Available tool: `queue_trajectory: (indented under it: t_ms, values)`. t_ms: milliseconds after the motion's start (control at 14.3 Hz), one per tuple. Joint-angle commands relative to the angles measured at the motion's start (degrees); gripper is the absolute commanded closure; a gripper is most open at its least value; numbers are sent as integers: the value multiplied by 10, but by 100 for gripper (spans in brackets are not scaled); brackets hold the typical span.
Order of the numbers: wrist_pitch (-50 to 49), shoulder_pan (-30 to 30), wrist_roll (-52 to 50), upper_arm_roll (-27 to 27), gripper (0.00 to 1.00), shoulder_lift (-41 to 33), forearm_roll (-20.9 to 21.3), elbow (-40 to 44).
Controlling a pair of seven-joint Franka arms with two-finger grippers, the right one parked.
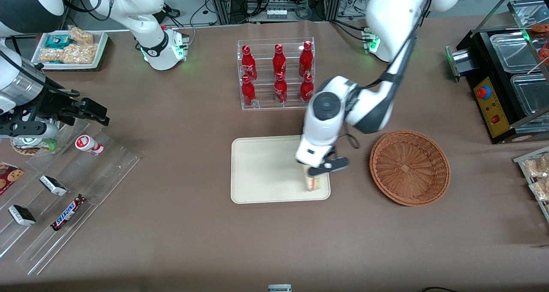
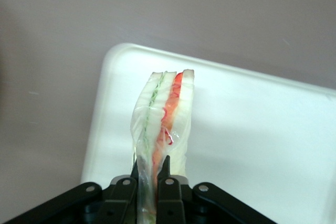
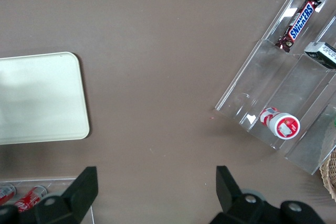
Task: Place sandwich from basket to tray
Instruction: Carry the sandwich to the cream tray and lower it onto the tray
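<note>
Sandwich stands on edge at the tray's lower right corner in the front view, long axis running toward that camera, cut edge with its filling facing it. Gripper pinches it. Basket sits beside the tray.

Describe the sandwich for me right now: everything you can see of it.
The clear-wrapped wedge sandwich of pale bread shows green and pink-red filling layers along its cut edge. It stands on edge, pinched at one end by the left arm's hand, over the cream-beige rectangular plastic tray, near the tray's edge beside the woven wicker basket.
</note>
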State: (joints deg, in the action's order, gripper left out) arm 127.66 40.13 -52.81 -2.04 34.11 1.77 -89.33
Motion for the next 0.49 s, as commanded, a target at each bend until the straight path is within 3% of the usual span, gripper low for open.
queue_trajectory:
  t_ms: [0,280,420]
  values:
    - [-5,37,11,-11,94,68,8,88]
    - [1,64,7,-11,94,112,8,122]
    - [16,64,10,-11,88,119,9,120]
